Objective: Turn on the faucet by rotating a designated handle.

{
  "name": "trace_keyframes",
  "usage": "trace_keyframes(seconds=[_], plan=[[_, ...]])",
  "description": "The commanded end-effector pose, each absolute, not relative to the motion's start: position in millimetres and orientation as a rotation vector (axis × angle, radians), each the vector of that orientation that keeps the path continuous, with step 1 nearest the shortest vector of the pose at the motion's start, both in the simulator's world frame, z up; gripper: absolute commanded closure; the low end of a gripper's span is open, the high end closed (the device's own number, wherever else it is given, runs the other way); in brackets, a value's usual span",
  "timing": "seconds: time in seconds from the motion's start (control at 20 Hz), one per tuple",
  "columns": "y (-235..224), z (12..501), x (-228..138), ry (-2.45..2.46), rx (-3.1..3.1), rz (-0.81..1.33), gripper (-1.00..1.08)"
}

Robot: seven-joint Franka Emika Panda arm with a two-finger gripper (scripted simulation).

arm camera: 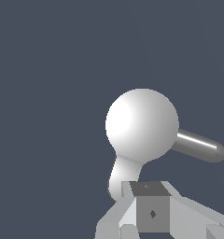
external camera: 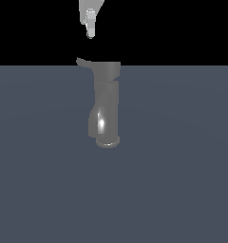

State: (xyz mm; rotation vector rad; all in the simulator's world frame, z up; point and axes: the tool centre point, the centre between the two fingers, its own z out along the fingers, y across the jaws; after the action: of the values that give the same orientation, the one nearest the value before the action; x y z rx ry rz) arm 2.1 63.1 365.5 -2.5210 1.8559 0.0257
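The faucet (external camera: 107,107) is a glossy grey column with a rounded rim at its lower end and a wider cap (external camera: 108,71) on top. The handle (external camera: 82,61) is a thin curved lever sticking out from the cap toward the exterior view's left. My gripper (external camera: 90,32) hangs directly above the handle's tip, apart from it, with its fingers together and holding nothing. In the wrist view the cap shows as a pale dome (arm camera: 142,125). The curved handle (arm camera: 119,175) runs from the dome toward my fingers (arm camera: 151,212), and a grey cylindrical part (arm camera: 200,145) juts out of the other side.
The faucet stands on a flat blue-grey floor (external camera: 182,180). The background behind the gripper is black.
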Motion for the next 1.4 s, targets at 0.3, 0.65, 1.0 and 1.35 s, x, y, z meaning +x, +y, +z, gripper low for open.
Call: trace_keyframes(seconds=[0.3, 0.65, 1.0, 1.35], plan=[[77.2, 329.5, 34.2, 2.097, -2.332, 0.014, 1.08], [85.1, 308.3, 50.0, 2.220, -2.221, 0.005, 1.08], [88.6, 298.6, 56.7, 2.271, -2.170, 0.000, 1.08], [89.7, 298.0, 54.0, 2.273, -2.169, 0.000, 1.08]])
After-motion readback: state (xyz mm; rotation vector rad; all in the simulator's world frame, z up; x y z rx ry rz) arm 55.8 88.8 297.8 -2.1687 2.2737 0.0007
